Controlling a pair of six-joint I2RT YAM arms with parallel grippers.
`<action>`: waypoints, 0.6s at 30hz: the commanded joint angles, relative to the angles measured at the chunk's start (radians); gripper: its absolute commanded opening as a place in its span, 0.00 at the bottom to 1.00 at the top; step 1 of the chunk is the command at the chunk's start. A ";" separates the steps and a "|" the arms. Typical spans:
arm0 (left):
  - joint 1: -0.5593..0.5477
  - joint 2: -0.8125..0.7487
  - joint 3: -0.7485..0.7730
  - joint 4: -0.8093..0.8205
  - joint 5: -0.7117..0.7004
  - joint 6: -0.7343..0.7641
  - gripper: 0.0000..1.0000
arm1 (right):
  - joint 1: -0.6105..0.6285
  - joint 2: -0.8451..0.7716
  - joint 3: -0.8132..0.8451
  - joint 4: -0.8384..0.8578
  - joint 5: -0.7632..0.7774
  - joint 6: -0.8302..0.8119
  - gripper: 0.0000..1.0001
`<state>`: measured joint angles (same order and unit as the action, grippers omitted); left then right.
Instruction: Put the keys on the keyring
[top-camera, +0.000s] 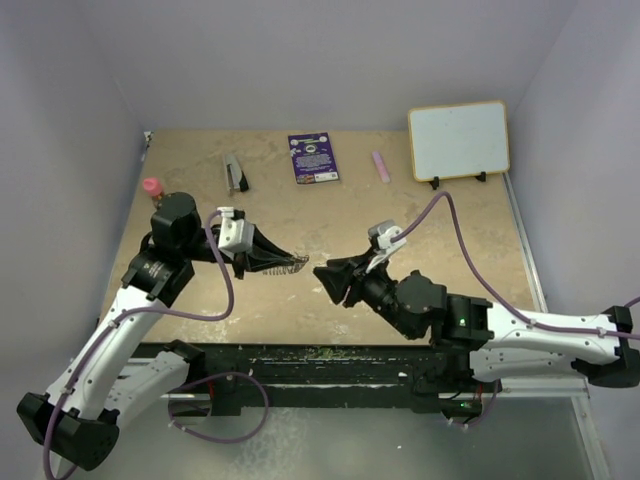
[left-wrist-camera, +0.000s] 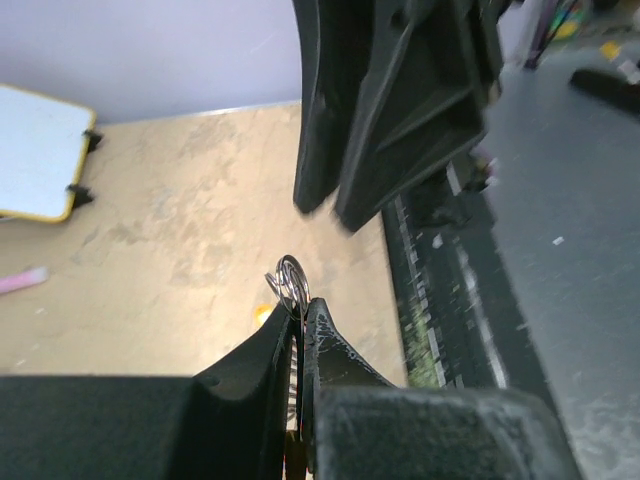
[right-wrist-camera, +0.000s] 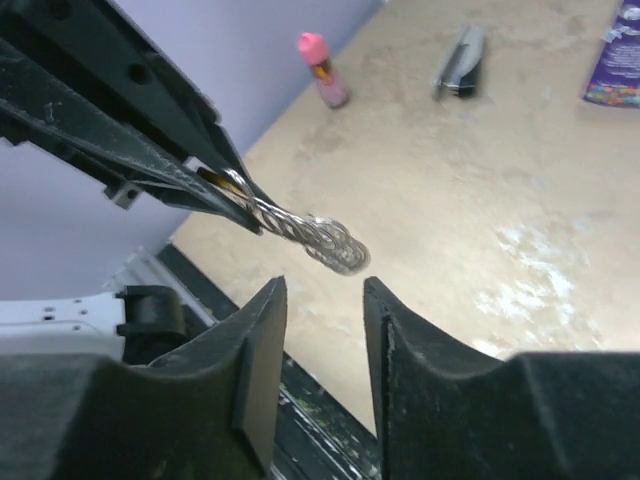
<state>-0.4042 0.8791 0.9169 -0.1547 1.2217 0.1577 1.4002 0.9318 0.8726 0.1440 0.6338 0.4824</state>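
Observation:
My left gripper (top-camera: 274, 262) is shut on the keyring (top-camera: 293, 265), a thin silvery coiled loop that sticks out past its fingertips above the table. In the left wrist view the keyring (left-wrist-camera: 290, 279) pokes up from the closed gripper (left-wrist-camera: 299, 306), with a small yellow-orange spot (left-wrist-camera: 263, 313) beside it, perhaps a key head. My right gripper (top-camera: 323, 277) is open and empty, facing the ring from the right. In the right wrist view the keyring (right-wrist-camera: 322, 240) hangs just beyond the gap of the open gripper (right-wrist-camera: 322, 290). No whole key shows clearly.
A pink-capped bottle (top-camera: 152, 187) stands at the far left. A grey-and-black oblong tool (top-camera: 236, 172), a purple card (top-camera: 313, 157), a pink stick (top-camera: 381, 166) and a whiteboard (top-camera: 458, 140) lie along the back. A black rail (top-camera: 320, 362) runs along the near edge.

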 joint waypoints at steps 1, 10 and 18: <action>0.004 -0.033 0.039 -0.267 -0.149 0.400 0.04 | -0.003 -0.087 -0.009 -0.238 0.159 0.148 0.46; 0.005 -0.118 -0.094 -0.253 -0.459 0.436 0.04 | -0.219 0.065 -0.053 -0.749 -0.058 0.597 0.40; 0.004 -0.146 -0.159 -0.230 -0.551 0.360 0.04 | -0.375 0.254 -0.071 -0.640 -0.155 0.543 0.39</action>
<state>-0.4042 0.7578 0.7673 -0.4316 0.7322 0.5385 1.0672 1.1397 0.7734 -0.5354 0.5240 1.0153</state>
